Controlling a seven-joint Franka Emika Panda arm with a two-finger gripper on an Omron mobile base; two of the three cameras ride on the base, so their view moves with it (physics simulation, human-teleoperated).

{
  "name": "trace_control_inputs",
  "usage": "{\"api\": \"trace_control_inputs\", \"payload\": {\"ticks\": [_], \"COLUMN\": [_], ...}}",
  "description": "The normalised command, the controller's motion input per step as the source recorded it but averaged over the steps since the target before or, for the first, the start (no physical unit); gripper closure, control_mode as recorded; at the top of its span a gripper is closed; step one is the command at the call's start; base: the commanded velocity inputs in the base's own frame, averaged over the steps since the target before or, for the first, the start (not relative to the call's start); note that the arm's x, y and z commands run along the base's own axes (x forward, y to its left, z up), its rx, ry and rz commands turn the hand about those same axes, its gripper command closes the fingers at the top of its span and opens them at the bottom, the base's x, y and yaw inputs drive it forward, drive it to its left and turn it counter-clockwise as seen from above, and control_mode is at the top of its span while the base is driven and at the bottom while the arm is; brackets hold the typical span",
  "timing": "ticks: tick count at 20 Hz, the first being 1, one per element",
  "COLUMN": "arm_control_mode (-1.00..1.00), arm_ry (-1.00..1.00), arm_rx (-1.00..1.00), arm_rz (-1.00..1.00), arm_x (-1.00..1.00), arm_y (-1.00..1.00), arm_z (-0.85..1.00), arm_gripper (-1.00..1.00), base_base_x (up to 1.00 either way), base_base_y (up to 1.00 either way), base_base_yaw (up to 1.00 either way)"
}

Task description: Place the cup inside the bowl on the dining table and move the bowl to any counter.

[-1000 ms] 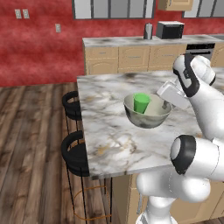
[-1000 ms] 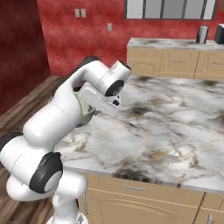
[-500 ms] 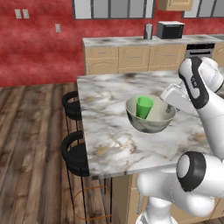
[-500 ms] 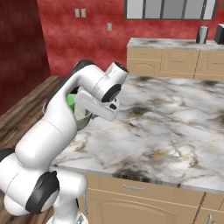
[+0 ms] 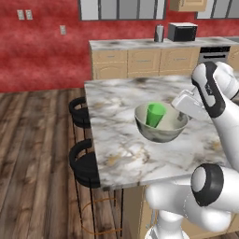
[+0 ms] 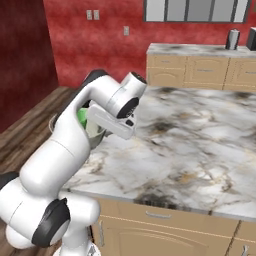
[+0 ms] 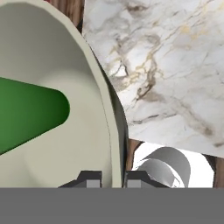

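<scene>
**Cup seated in bowl; bowl gripped at its rim, transfer to a counter outstanding**

The green cup (image 5: 155,114) stands inside the bowl (image 5: 161,126), so the first half of the task appears complete. In the hand view the two fingertips (image 7: 89,179) straddle the thin rim of the bowl, one inside the wall and one outside, with the gripper (image 7: 112,180) closed on that rim; the cup lies just beyond the gripper, toward the bowl's centre. The bowl appears tilted and sits above the marble table (image 5: 116,135), near its stool-side edge. Whether its base touches the slab or is already raised cannot be settled from these views. What remains, by judgement, is carrying the bowl to a counter, such as the counter (image 5: 140,56) along the red wall, well beyond the gripper, and setting it down without spilling the cup.

Hidden or unclear: in the right base view the arm's own links cover nearly all of the bowl and cup. In the left base view the hand's white housing masks the contact point. The black stools (image 5: 85,161) lie below the table edge.
</scene>
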Motion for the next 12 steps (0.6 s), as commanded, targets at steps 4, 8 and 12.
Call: {"api": "trace_control_inputs", "payload": {"ticks": [4,8,12], "arm_control_mode": [1.0,1.0,1.0], "arm_ry": [0.0,0.0,0.0], "arm_rx": [0.0,0.0,0.0], "arm_rz": [0.0,0.0,0.0], "arm_x": [0.0,0.0,0.0], "arm_y": [0.0,0.0,0.0], "arm_z": [0.0,0.0,0.0], "arm_gripper": [1.0,1.0,1.0], "base_base_x": [0.0,0.0,0.01], "base_base_y": [0.96,1.0,1.0], "base_base_yaw": [0.0,0.0,0.0]}}
